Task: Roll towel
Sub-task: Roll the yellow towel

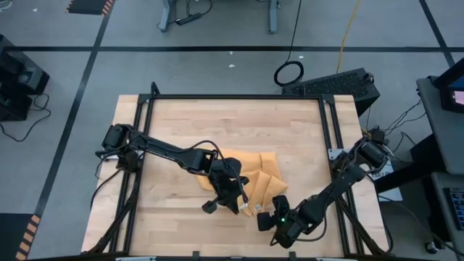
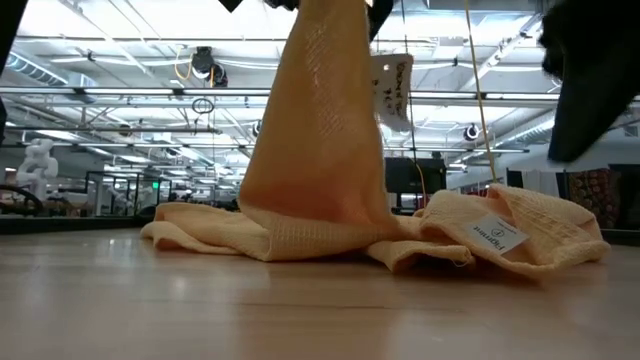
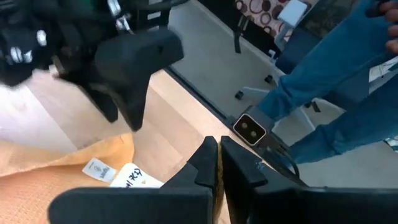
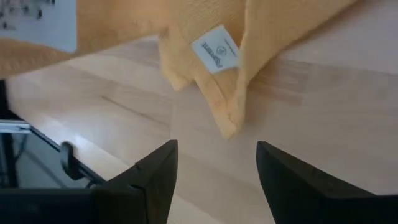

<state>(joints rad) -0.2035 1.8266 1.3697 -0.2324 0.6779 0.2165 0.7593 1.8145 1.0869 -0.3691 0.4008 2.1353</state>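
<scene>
The orange-yellow towel (image 1: pixel 255 171) lies crumpled near the middle of the wooden table (image 1: pixel 181 123). One part of it (image 2: pixel 318 120) is drawn up off the table, and a white tag (image 2: pixel 392 90) hangs beside that part. My left gripper (image 1: pixel 233 197) is shut on the raised part. The rest of the towel (image 2: pixel 500 235) stays bunched on the wood. My right gripper (image 4: pixel 217 168) is open, low over the table near its front edge. Its fingers point at a towel corner (image 4: pixel 229 124) that carries a small label (image 4: pixel 216 48), and they do not touch it. My left gripper pinches the towel's raised part (image 2: pixel 325 30) between its two shut fingers (image 3: pixel 205 165), close to the white tags (image 3: pixel 99 169). The fingers themselves hide which edge or how many layers they have. The cloth hangs from the hold as a steep sheet, its lower part on the table.
A black frame (image 1: pixel 330 145) runs round the table. A person in blue trousers (image 3: pixel 336 81) stands beyond the table's edge. Bare wood lies to the towel's left and far side (image 1: pixel 217 119).
</scene>
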